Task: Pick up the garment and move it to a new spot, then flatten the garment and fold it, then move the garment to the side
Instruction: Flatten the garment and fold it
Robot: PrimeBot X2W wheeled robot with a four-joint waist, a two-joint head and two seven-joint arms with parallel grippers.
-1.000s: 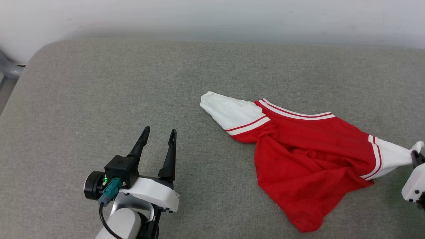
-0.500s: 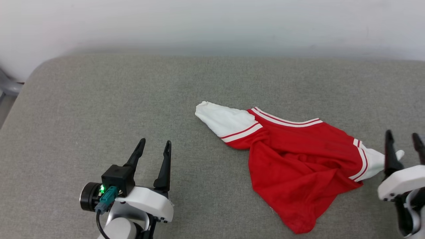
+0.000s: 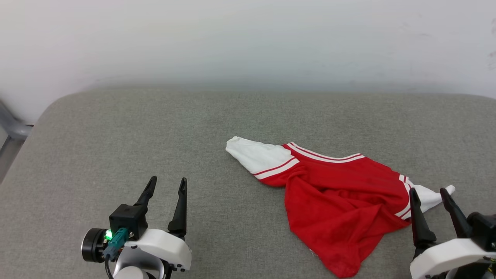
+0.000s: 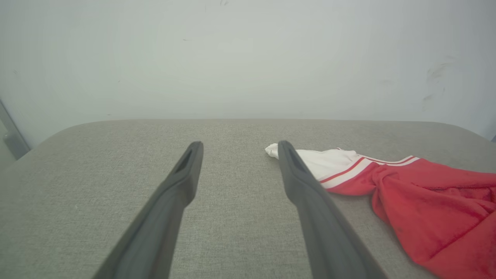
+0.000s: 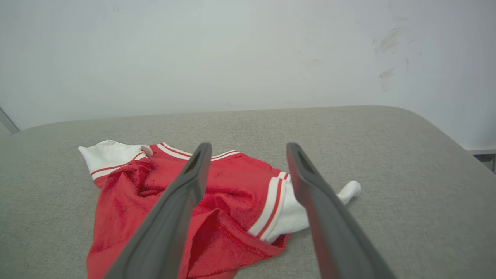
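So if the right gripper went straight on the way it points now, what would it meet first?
That can't be told for sure: the open right gripper's height is unclear, so it might meet the shirt's white sleeve or pass over it.

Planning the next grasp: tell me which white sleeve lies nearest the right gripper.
The twisted sleeve beside the right gripper; the other sleeve lies at the garment's opposite end.

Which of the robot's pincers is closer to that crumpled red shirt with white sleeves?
Right. The right pincer sits open by the red fabric shirt, at its white sleeve; the left pincer, also open, hovers over the grey cushion well to its left.
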